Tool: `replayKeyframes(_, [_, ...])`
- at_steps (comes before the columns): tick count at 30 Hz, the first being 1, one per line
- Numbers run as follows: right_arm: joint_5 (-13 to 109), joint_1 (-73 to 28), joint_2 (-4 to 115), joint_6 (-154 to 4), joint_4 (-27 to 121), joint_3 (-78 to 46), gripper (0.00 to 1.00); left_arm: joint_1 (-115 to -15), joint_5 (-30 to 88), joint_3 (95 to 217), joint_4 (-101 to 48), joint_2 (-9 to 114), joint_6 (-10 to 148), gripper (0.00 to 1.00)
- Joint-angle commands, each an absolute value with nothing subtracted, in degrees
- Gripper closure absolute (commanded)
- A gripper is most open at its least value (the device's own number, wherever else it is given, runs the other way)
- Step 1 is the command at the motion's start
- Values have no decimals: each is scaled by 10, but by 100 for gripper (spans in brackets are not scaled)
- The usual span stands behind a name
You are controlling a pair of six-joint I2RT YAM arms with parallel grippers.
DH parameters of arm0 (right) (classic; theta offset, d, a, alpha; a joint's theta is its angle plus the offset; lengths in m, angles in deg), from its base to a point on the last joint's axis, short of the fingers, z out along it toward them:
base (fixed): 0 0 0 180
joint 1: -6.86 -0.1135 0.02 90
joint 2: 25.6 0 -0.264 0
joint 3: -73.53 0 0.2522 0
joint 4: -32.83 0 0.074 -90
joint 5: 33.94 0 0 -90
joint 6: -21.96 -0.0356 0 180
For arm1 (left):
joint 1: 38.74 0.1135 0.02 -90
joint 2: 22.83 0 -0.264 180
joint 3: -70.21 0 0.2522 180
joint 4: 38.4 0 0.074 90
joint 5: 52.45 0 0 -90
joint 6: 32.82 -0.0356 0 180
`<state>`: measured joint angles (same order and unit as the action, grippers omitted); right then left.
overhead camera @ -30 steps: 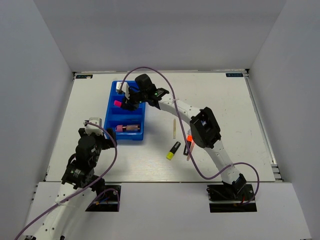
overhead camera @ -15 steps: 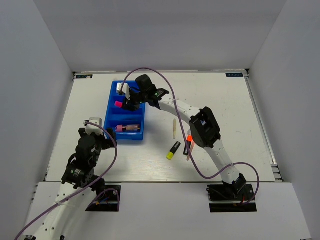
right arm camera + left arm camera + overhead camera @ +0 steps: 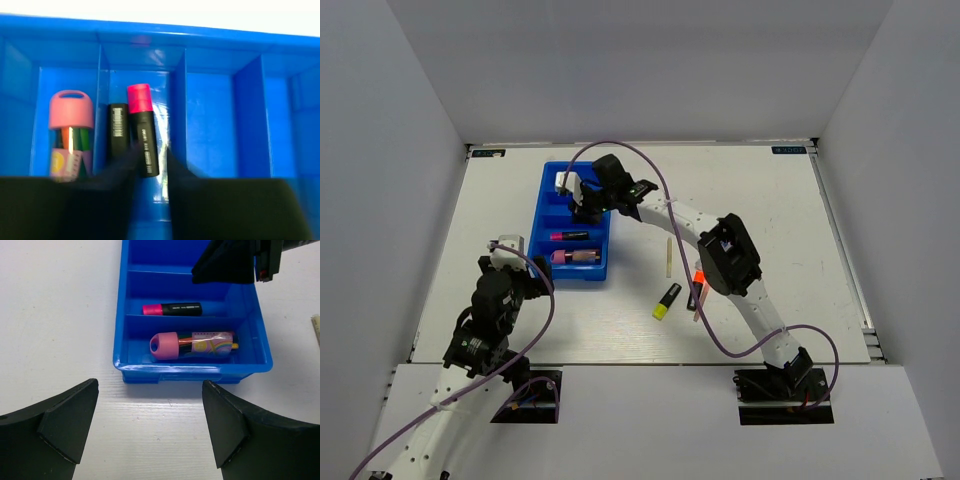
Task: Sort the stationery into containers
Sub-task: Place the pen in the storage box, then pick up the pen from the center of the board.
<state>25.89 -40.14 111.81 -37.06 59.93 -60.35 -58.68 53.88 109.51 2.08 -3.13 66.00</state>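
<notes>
The blue tray [image 3: 568,273] lies left of centre on the table. Its nearest compartment holds a clear pink-capped tube of coloured pens. Flat in the compartment behind that lies a pink-tipped highlighter [image 3: 172,309] [image 3: 142,131]. My right gripper [image 3: 578,195] [image 3: 150,154] hovers just over the tray with its fingers nearly shut, holding nothing. At the tray's near left corner my left gripper [image 3: 507,250] [image 3: 150,405] stands wide open and empty above the table. A yellow-tipped highlighter [image 3: 667,300], an orange-tipped one [image 3: 698,283] and a thin stick [image 3: 668,256] lie on the table to the right.
The tray's two far compartments [image 3: 210,125] hold nothing that shows. My right arm [image 3: 725,255] arches over the loose items at centre right. White walls close in the table on three sides.
The pink-tipped highlighter has dropped from my right gripper and now lies flat in the tray's second compartment. The right gripper has closed a little. The left arm has not moved.
</notes>
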Motion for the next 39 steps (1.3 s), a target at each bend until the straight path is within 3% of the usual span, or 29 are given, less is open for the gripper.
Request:
replayKeyframes(1, [255, -399, 1064, -397, 598, -602, 85, -583, 509, 1085, 8, -32, 655, 7])
replayKeyframes(2, [249, -398, 1049, -404, 599, -605, 97, -583, 496, 1082, -7, -31, 648, 14])
replayKeyframes(3, [243, -398, 1042, -414, 612, -607, 100, -584, 445, 1078, -12, -30, 643, 26])
replayKeyframes(4, [238, -397, 1013, -415, 620, -609, 100, -584, 429, 1076, -20, -25, 640, 67])
replayKeyframes(6, [225, -395, 990, -409, 667, -612, 100, -583, 356, 1094, -42, 7, 646, 100])
replayKeyframes(8, [241, -391, 941, -389, 727, -607, 100, -583, 313, 1109, -48, 52, 656, 100])
replayKeyframes(9, [327, -393, 929, -387, 737, -589, 93, -584, 263, 1139, -50, 89, 663, 100])
replayKeyframes(10, [358, -394, 903, -385, 744, -574, 55, -584, 206, 1150, -60, 129, 670, 98])
replayKeyframes(11, [393, -391, 872, -398, 748, -557, 42, -584, 152, 1161, -60, 151, 676, 93])
replayKeyframes(12, [512, -389, 846, -414, 754, -509, 30, -586, 104, 1197, -65, 218, 695, 88])
replayKeyframes(13, [547, -374, 837, -470, 828, -505, 34, -609, 70, 1210, -68, 240, 695, 73])
replayKeyframes(14, [558, -365, 837, -483, 872, -507, 50, -622, 62, 1223, -65, 263, 692, 61])
replayKeyframes(15, [615, -344, 836, -500, 910, -525, 94, -637, 63, 1256, -59, 313, 672, 50])
replayKeyframes(16, [626, -336, 835, -542, 979, -525, 97, -679, 103, 1264, -57, 330, 662, 42])
replayKeyframes(17, [595, -323, 814, -553, 1016, -520, 100, -721, 115, 1270, -59, 343, 652, 21])
replayKeyframes(18, [576, -281, 799, -565, 1054, -456, 100, -740, 135, 1290, -64, 372, 634, 12])
replayKeyframes(20, [527, -252, 742, -578, 1043, -358, 100, -810, 189, 1320, -70, 415, 613, 4])
replayKeyframes(22, [524, -207, 666, -579, 1007, -243, 100, -842, 213, 1337, -70, 478, 620, 5])
replayKeyframes(23, [516, -185, 629, -584, 998, -217, 99, -858, 225, 1358, -72, 506, 629, 15])
replayKeyframes(25, [505, -147, 591, -586, 970, -147, 97, -901, 242, 1367, -86, 534, 629, 22])
replayKeyframes(26, [496, -131, 571, -595, 968, -136, 96, -912, 269, 1382, -90, 569, 626, 32])
replayKeyframes(30, [442, -91, 535, -613, 963, -90, 96, -971, 339, 1429, -87, 643, 607, 45])
replayKeyframes(39, [316, -8, 527, -651, 939, -49, 95, -996, 411, 1480, -75, 770, 603, 42])
